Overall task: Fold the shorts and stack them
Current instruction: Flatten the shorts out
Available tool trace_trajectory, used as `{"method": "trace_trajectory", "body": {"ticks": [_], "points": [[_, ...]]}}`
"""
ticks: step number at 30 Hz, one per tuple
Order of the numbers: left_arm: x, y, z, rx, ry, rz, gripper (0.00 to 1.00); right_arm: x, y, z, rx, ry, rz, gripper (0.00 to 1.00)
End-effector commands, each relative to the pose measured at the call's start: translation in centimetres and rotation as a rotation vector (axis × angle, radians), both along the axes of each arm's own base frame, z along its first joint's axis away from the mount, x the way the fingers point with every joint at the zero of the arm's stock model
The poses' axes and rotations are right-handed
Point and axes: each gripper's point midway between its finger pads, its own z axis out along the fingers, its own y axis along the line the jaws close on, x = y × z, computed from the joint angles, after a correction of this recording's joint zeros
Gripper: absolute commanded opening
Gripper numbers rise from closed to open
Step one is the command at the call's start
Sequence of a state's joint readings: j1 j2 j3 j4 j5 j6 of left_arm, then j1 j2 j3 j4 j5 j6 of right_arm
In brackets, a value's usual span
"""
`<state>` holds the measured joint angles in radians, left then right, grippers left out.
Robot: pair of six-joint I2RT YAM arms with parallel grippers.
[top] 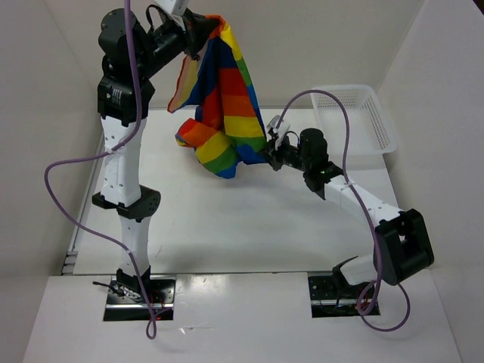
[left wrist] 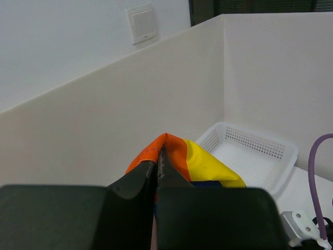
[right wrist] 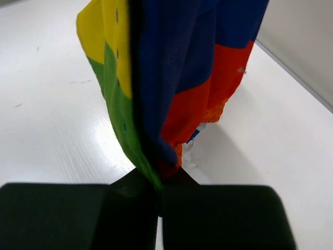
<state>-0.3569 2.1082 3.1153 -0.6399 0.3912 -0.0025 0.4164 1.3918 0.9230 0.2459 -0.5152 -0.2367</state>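
**A:** How does the left arm stand?

**B:** It rises tall from its base, the lower links almost upright, then bends over at the top toward the right. The left gripper [top: 198,32] is high above the table [top: 227,227], pinched tight on an orange-red edge of the shorts [top: 227,98].

**A:** And the right arm?

**B:** Much lower. Its elbow juts out to the right near the base, and the forearm reaches forward and leftward. The right gripper [top: 269,151] is clamped on the lower right side of the shorts, where green, blue and red folds bunch between its jaws.

**A:** So where is the garment?

**B:** In the air, hung between the two grippers, with the stripes draping down from the left one. I cannot tell whether the lowest fold touches the table.

**A:** Anything else nearby?

**B:** A white mesh basket [top: 382,128] at the table's far right corner, apart from the shorts.
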Motion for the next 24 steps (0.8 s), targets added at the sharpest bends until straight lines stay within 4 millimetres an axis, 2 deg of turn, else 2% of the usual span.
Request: {"method": "trace_trajectory", "body": {"ticks": [1,3,4,5,6,7,8,9,10,11,12,13,14,15,18,19,20,22,23,24], "points": [[-2.4,1.8,3.3,-0.047,-0.072,0.055,0.00,1.1,-0.1,3.3,0.067,-0.084,-0.054,0.00],[-0.8,3.6,2.4,-0.042,-0.041,0.119,0.00,2.1,-1.0,4.5,0.069,-0.113,-0.130,0.00],[0.5,4.2,1.2,-0.036,-0.001,0.158,0.00,2.6,-1.4,4.9,0.048,-0.148,-0.153,0.00],[1.3,4.8,0.5,-0.030,0.019,0.182,0.00,3.2,-1.8,6.2,0.037,-0.195,-0.177,0.00],[2.6,5.1,-0.7,-0.021,0.050,0.203,0.00,4.2,-3.0,7.1,0.016,-0.237,-0.238,0.00],[3.8,6.5,-1.2,-0.020,0.062,0.246,0.00,5.2,-3.8,8.1,0.001,-0.282,-0.274,0.00],[5.1,7.1,-2.3,-0.013,0.084,0.263,0.00,7.2,-5.2,9.8,-0.031,-0.341,-0.342,0.00],[6.3,9.0,-2.1,-0.027,0.072,0.326,0.00,8.4,-5.8,13.3,-0.017,-0.421,-0.379,0.00],[7.1,10.1,-2.0,-0.037,0.061,0.360,0.00,9.4,-6.6,15.1,-0.041,-0.485,-0.414,0.00],[7.8,11.1,-1.5,-0.049,0.028,0.380,0.00,11.2,-7.6,15.3,-0.073,-0.501,-0.464,0.00],[8.0,12.3,-0.9,-0.061,0.008,0.412,0.00,11.9,-7.8,16.8,-0.083,-0.542,-0.487,0.00],[8.3,14.3,-0.3,-0.069,-0.015,0.451,0.00,12.3,-8.2,21.3,-0.060,-0.629,-0.519,0.00],[7.7,15.1,0.9,-0.079,-0.056,0.460,0.00,12.8,-8.5,22.7,-0.086,-0.668,-0.540,0.00],[7.3,16.5,1.7,-0.081,-0.078,0.481,0.00,13.3,-8.8,26.2,-0.060,-0.724,-0.578,0.00],[4.3,17.6,4.2,-0.078,-0.138,0.470,0.00,13.3,-9.1,29.9,-0.042,-0.765,-0.598,0.00],[3.7,18.4,4.7,-0.075,-0.152,0.482,0.00,13.0,-9.4,31.9,-0.021,-0.792,-0.615,0.00],[2.9,18.5,4.5,-0.059,-0.130,0.470,0.00,12.9,-9.4,31.8,-0.033,-0.776,-0.611,0.00],[2.7,18.8,3.1,-0.034,-0.072,0.461,0.00,12.4,-9.1,30.8,-0.095,-0.772,-0.586,0.00],[2.9,18.5,0.6,0.000,0.025,0.425,0.00,12.0,-8.5,29.7,-0.143,-0.771,-0.565,0.00],[2.8,18.0,-0.8,0.017,0.082,0.398,0.00,12.3,-8.3,25.7,-0.198,-0.713,-0.536,0.00]]}}
